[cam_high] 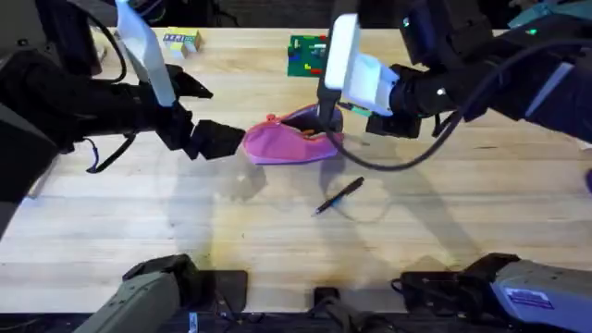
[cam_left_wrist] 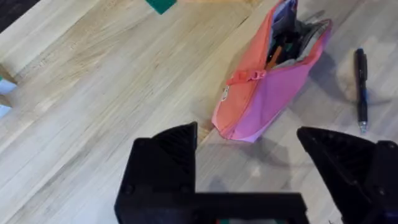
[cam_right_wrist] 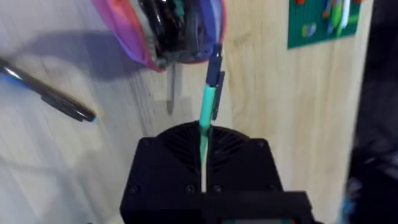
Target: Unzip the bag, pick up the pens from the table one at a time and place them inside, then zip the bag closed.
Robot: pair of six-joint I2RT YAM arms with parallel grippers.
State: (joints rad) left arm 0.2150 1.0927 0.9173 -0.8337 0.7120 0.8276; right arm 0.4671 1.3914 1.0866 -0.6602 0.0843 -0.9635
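The pink bag (cam_high: 289,145) lies at mid-table with its zipper open (cam_left_wrist: 267,81). Just to the right of the bag, my right gripper (cam_high: 326,118) is shut on the light green pen (cam_right_wrist: 208,93), and the pen's far end reaches the bag's open mouth (cam_right_wrist: 121,28). In the right wrist view the gripper (cam_right_wrist: 202,134) holds the pen upright between its fingers. My left gripper (cam_high: 217,125) stands open just off the bag's left end, holding nothing (cam_left_wrist: 249,155). The black pen (cam_high: 338,196) lies on the table in front of the bag (cam_left_wrist: 360,90) (cam_right_wrist: 50,96).
A green board with small parts (cam_high: 307,54) (cam_right_wrist: 323,22) sits behind the bag near the table's far edge. A small box (cam_high: 180,40) lies at the back left. Bare wooden table (cam_high: 277,240) stretches in front of the pen.
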